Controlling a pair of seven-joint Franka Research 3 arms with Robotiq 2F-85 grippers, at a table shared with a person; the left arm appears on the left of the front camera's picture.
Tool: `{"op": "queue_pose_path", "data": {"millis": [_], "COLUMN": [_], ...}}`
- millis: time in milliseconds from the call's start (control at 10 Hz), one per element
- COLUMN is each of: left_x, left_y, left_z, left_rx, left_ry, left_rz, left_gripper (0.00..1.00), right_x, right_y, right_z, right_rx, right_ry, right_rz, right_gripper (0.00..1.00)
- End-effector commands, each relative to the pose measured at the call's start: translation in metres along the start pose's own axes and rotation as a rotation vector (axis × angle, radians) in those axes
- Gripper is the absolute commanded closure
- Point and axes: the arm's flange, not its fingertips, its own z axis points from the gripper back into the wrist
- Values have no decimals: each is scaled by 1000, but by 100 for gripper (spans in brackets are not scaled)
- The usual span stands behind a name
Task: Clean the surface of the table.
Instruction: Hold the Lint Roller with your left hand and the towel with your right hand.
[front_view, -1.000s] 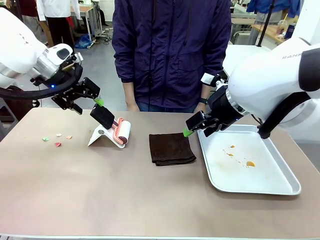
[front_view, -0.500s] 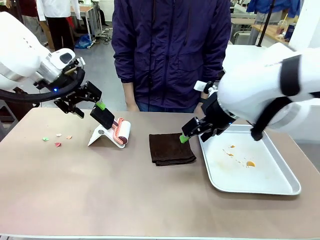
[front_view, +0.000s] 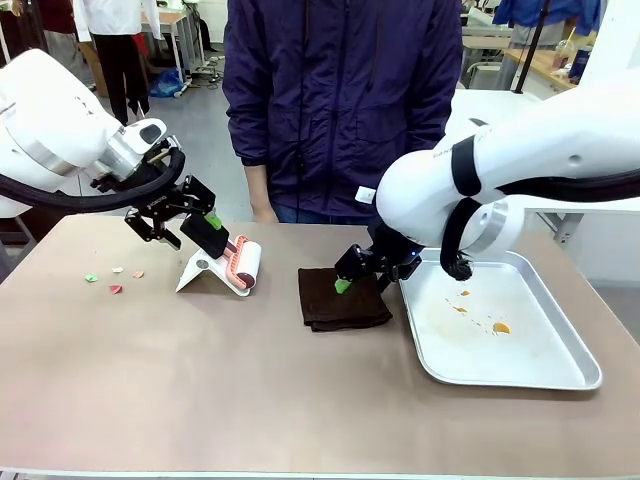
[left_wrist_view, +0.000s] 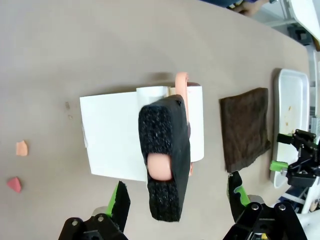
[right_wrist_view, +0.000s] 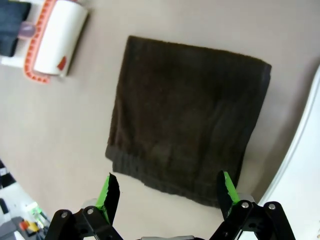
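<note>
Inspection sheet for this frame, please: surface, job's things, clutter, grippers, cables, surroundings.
Surface: brownish table, small coloured scraps near its left end.
Job's things: lint roller resting on a white stand; folded dark brown cloth lying flat mid-table.
Clutter: silver tray with orange crumbs.
Grippers: left gripper open, jaws either side of the roller's black handle; right gripper open, low over the cloth.
Cables: black cable looping under the left wrist.
Surroundings: person in a dark jacket at the far edge.
</note>
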Motion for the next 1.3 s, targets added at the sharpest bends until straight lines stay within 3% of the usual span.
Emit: {"op": "queue_pose_path", "data": {"millis": [0,700,1200], "left_x": [8,18,20], "left_y": [2,28,38], "left_z": [0,-6,-6], "left_rx": [-42,-84,-116], "left_ry": [2,32,29], "left_rz": [39,67,65], "left_gripper": [0,0,0], "right_x": [11,34,44], "right_y": [8,-4,-9], "right_z": [-1,-27,-42], "right_rx": [-72,-164,-221], "right_ry": [-12,-47,-20], "right_rz": [-61,-199,-259], "right_gripper": [0,0,0]}}
